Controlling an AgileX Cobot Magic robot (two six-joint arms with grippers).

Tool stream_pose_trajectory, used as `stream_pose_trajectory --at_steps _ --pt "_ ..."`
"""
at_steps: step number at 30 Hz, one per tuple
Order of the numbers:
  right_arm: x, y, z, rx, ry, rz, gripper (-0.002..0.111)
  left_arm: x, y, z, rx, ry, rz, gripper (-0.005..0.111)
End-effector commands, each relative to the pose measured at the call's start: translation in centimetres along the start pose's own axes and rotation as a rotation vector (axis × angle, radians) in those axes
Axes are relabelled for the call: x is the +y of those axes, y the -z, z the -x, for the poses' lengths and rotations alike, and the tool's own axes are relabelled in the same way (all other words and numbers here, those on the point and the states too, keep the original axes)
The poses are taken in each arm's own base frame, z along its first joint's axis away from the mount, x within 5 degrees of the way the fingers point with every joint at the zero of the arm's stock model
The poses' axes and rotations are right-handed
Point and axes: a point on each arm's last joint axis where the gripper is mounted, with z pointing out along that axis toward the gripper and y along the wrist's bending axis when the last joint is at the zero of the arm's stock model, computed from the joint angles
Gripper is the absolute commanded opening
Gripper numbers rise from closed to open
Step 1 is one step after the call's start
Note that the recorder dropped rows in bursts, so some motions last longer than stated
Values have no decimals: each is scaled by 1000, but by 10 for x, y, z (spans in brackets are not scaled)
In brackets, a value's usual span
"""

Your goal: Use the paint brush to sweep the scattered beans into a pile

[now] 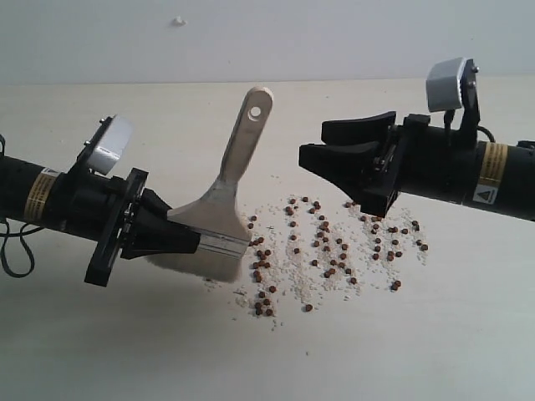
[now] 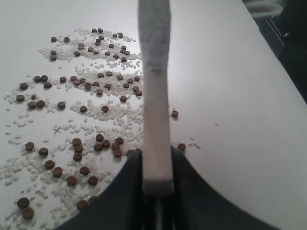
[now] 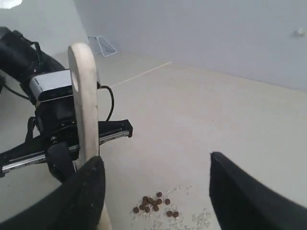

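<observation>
The paint brush (image 1: 219, 219) stands tilted, with its cream bristles down near the table and its wooden handle (image 1: 251, 117) pointing up. My left gripper (image 1: 185, 237) is shut on its head at the silver ferrule. In the left wrist view the brush (image 2: 154, 86) runs edge-on out of the closed jaws of the left gripper (image 2: 157, 167). The beans (image 1: 330, 246) lie spread out among whitish crumbs to the right of the bristles; no pile is in view. My right gripper (image 1: 313, 142) hovers open above the beans, a short way right of the handle, holding nothing. Its view shows the right gripper (image 3: 156, 159), the handle (image 3: 84, 105) and a few beans (image 3: 156, 203).
The pale table (image 1: 435, 342) runs back to a light wall. A dark edge (image 2: 288, 48) borders the table in the left wrist view. The left arm (image 3: 53, 110) and its cable show behind the handle in the right wrist view.
</observation>
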Motion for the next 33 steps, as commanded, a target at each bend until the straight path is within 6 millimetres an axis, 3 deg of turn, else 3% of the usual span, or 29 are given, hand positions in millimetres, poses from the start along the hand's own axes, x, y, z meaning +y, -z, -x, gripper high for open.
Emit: stream_pose_trajectory --at_steps 1,9,23,33 --pt "0 -19 0 4 56 81 61 -1 1 0 -17 -10 -5 0" --pt "6 -46 18 -48 110 139 61 6 2 6 -64 -35 51 0" --pt "-1 -53 35 -98 135 131 61 8 15 39 -153 -85 157 0" --pt "-1 -53 35 -95 137 134 61 5 13 38 -126 -82 123 0"
